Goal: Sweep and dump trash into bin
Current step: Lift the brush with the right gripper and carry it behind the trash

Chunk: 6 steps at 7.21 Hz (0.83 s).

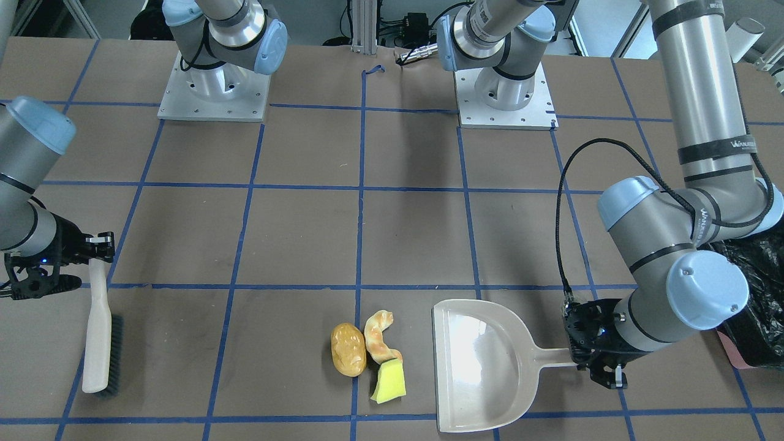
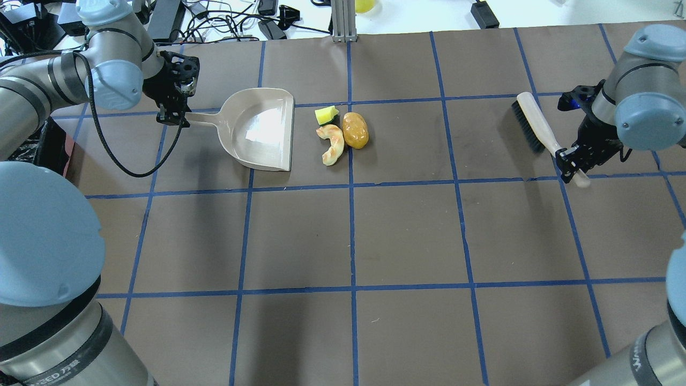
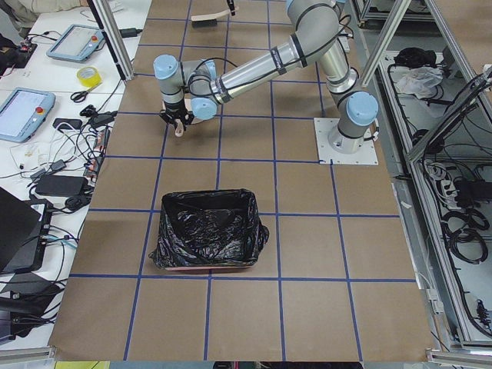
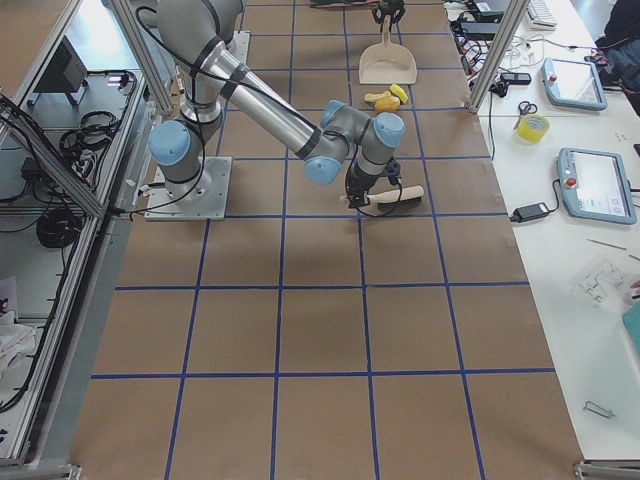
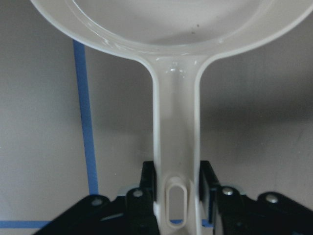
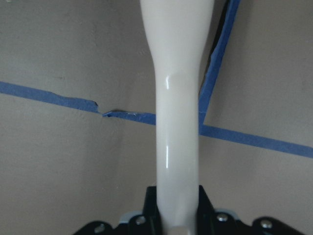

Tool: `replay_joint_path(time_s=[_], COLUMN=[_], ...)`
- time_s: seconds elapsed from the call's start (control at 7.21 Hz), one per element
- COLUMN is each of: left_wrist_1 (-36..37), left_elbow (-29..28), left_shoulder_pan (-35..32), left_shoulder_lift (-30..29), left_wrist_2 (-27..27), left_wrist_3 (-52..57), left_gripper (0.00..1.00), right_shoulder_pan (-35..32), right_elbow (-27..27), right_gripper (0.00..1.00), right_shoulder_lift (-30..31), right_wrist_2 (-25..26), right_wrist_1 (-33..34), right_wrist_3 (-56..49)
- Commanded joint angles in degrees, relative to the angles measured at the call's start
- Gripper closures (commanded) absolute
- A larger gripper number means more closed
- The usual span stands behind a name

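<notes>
Lying just at 3 o'clock of the dustpan [image 2: 257, 128], which the left gripper [image 2: 177, 115] held with jaws closed on its handle, the trash [image 2: 333, 142] sat facing the brush [image 2: 533, 126], seemingly clamped by the right gripper [image 2: 569, 163], farther toward 3 o'clock.

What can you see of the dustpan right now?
The dustpan is glossy beige plastic. It has a wide shallow scoop with raised side walls, a flat open lip, and a straight handle with a hang slot at its end. It is empty and its handle is held up off the table. The left gripper is shut on the end of the handle. The lip faces the trash, which lies close by but apart from it. Nothing else touches the dustpan.
</notes>
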State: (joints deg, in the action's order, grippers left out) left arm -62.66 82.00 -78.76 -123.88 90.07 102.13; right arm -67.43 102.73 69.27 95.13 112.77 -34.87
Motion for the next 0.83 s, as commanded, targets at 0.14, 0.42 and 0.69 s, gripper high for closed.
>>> replay_joint_path(time_s=[0.14, 0.42, 0.69], left_wrist_1=[0.0, 0.0, 0.0], left_elbow=[0.09, 0.0, 0.0], left_shoulder_pan=[-0.26, -0.69, -0.79], left_shoulder_lift=[-0.05, 0.04, 0.04], left_wrist_2=[0.45, 0.45, 0.54], left_wrist_3=[-0.09, -0.26, -0.26], left_gripper=[1.0, 1.0, 1.0], right_shoulder_pan=[-3.82, -8.48, -13.66], right_elbow=[-1.82, -3.58, -3.59], right_gripper=[1.0, 1.0, 1.0], right_shoulder_lift=[-0.1, -0.19, -0.27], right_wrist_2=[-0.38, -0.99, -3.96], right_wrist_1=[-0.09, -0.09, -0.09], right_wrist_3=[5.31, 9.79, 17.33])
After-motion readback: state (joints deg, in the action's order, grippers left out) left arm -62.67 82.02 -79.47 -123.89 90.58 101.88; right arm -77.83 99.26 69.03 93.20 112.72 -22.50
